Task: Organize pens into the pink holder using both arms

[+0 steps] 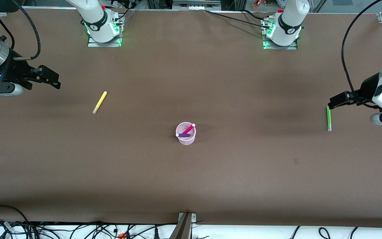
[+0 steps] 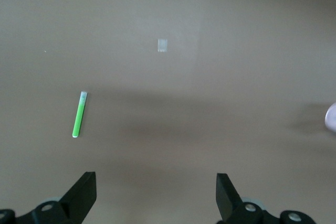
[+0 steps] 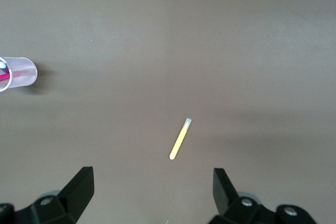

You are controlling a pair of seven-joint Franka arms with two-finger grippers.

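Note:
The pink holder (image 1: 186, 133) stands upright mid-table with a magenta pen (image 1: 188, 128) and a purple pen (image 1: 184, 135) leaning inside it. A yellow pen (image 1: 99, 102) lies flat toward the right arm's end of the table. Toward the left arm's end lies a green pen (image 1: 328, 118). My right gripper (image 1: 57, 81) hovers open and empty over the table at its own end, apart from the yellow pen (image 3: 180, 139); the holder (image 3: 18, 74) shows at that view's edge. My left gripper (image 1: 331, 102) hangs open and empty high above the green pen (image 2: 79, 115).
A small pale mark (image 2: 163, 45) sits on the brown table top (image 1: 244, 172). The arm bases (image 1: 104, 33) stand along the table's edge farthest from the front camera. Cables (image 1: 78, 230) lie off the table's nearest edge.

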